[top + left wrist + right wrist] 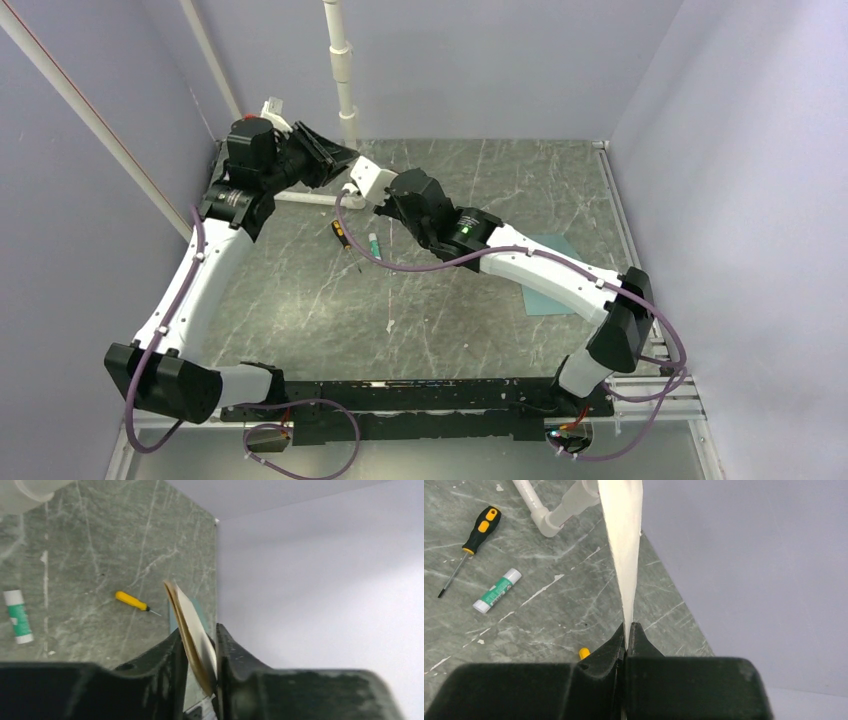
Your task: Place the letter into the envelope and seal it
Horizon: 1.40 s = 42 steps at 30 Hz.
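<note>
The letter is a folded cream-tan sheet held in the air at the back left, pinched by my right gripper. My left gripper (340, 158) is closing on it; in the left wrist view the letter (192, 630) stands edge-on between my fingers (172, 655). My right gripper (358, 172) is shut on another edge, and the letter (624, 545) rises from its closed tips (628, 630). The teal envelope (552, 280) lies flat on the table at the right, partly under my right forearm. A sliver of it shows behind the letter in the left wrist view (199, 611).
A black and yellow screwdriver (341, 234) and a green and white glue stick (372, 243) lie on the marble table below the grippers. A white pipe frame (345, 70) stands at the back. Walls close in on the left, back and right.
</note>
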Motion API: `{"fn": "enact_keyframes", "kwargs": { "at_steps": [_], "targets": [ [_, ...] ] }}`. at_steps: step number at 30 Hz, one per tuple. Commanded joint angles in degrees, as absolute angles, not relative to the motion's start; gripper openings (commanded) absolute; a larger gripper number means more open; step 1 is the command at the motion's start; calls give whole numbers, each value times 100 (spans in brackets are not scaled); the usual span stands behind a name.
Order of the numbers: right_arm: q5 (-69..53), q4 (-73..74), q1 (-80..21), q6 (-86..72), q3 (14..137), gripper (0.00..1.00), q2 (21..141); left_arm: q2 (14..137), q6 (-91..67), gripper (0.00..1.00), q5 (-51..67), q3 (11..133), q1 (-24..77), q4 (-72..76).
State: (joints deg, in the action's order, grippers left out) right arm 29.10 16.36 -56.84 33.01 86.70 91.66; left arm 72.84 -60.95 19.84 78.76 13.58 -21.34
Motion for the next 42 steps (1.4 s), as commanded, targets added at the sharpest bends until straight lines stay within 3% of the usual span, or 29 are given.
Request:
{"fn": "enact_keyframes", "kwargs": {
  "at_steps": [1,4,7,8,11,13,14,19,26,33,42],
  "targets": [
    [2773,1589,-5699,3182,8873,0,9144,7383,-6025,21,1904,8075,1358,-2449],
    [2337,1788,-5696,3018,8929,0,9107,7398,-5900,4,1850,8105,1355,-2506],
    [1998,2034,-5682,2784,8965,0,9048,7350,-5723,2,1768,8061,1354,-2460],
    [1875,2116,-5667,2683,8965,7,9018,7328,-5654,2,1750,8033,1354,-2445],
    [1223,2485,-5519,2310,9016,55,8906,7276,-5377,3,1597,7931,1354,-2385],
    [725,2653,-5341,2003,8957,71,8768,7233,-5052,2,1528,7810,1354,-2224],
    [460,2684,-5230,1840,8897,74,8658,7211,-4902,2,1449,7760,1354,-2197],
    [-432,2444,-4296,516,8343,75,8033,7004,-3921,2,1011,7377,1349,-2047],
    [57,3392,-2333,-1715,7849,75,8247,6715,-3121,2,1102,7046,1337,-1767],
    [343,3717,-566,-2942,6530,73,8438,6645,-3124,2,1340,6873,1336,-1580],
    [1270,3630,-26,-3369,5981,76,9148,6680,-3225,3,1524,6811,1336,-1604]
  ]
}}
